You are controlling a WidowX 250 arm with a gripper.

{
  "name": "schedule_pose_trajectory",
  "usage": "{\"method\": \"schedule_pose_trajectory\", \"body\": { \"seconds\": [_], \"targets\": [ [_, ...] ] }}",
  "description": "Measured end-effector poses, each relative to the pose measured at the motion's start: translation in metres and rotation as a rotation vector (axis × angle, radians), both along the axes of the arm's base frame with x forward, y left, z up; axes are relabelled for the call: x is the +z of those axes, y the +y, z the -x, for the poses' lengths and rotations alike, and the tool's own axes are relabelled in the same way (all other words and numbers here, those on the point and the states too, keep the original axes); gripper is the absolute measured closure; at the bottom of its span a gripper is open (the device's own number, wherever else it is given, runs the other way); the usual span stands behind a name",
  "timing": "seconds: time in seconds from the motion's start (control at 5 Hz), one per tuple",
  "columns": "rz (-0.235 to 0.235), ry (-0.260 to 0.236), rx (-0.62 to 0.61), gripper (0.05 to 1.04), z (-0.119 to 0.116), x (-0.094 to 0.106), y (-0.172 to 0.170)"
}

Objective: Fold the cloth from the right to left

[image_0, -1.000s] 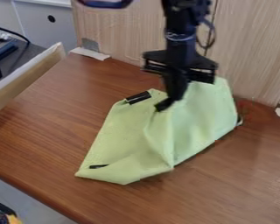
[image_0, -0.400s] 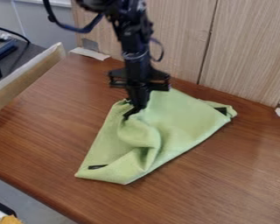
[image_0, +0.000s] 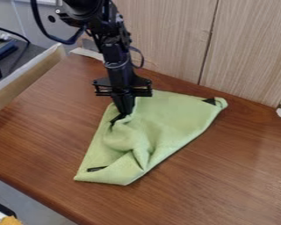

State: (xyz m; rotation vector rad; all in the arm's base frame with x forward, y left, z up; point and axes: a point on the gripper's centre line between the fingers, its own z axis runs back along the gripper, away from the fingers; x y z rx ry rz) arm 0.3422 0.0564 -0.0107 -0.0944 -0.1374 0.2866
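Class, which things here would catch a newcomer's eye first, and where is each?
The bright green cloth stands out, lying rumpled across the middle of the brown table. Next comes the black robot arm, entering from the top left, its tool down at the cloth's upper left part.

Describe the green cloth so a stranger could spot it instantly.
Start at the brown wooden table, before the pale panels. The cloth lies rumpled there, under the black gripper. It's light green with small black patches, while the table is brown and the gripper black.
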Motion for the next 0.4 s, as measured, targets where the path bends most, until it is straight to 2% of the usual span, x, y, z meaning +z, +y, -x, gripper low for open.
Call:
{"method": "schedule_pose_trajectory", "body": {
  "seconds": [0.2, 0.4],
  "targets": [
    [0.005, 0.021, 0.026, 0.829, 0.0046, -0.0012, 0.0031],
    [0.002, 0.055, 0.04, 0.561, 0.0096, -0.0019, 0.0037]
  ]
}}
